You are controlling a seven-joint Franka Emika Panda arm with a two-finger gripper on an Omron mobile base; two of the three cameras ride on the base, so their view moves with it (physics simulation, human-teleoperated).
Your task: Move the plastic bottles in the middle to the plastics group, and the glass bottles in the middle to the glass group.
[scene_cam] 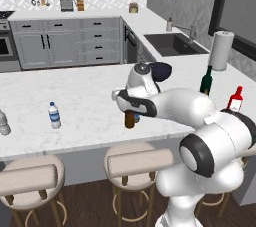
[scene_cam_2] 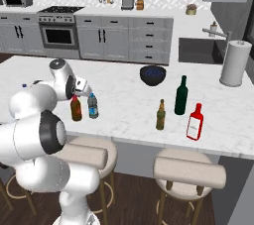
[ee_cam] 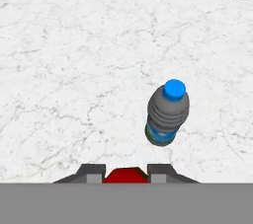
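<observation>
My gripper [ee_cam: 125, 171] is shut on the red top of the dark brown glass bottle [scene_cam_2: 75, 109], which stands on the marble island near its front edge. In the left base view the gripper [scene_cam: 131, 112] sits over the bottle [scene_cam: 130, 120]. Just right of it stands the dark bluish plastic bottle [scene_cam_2: 92, 106], with a blue cap in the hand view [ee_cam: 167, 114]. The olive-amber glass bottle [scene_cam_2: 160, 115] stands farther right. Past it is the glass group, a tall green bottle [scene_cam_2: 181, 95] and a red bottle [scene_cam_2: 195, 122]. At the far left stand the plastics group, a blue-capped water bottle [scene_cam: 54, 115] and a greyish one [scene_cam: 4, 123].
A dark bowl [scene_cam_2: 152, 75] sits at the back of the island, and a paper towel roll [scene_cam_2: 234, 63] stands near the sink [scene_cam: 172, 43]. Stools [scene_cam: 137, 163] line the island's front edge. Bare marble [scene_cam: 90, 96] lies between the held bottle and the water bottles.
</observation>
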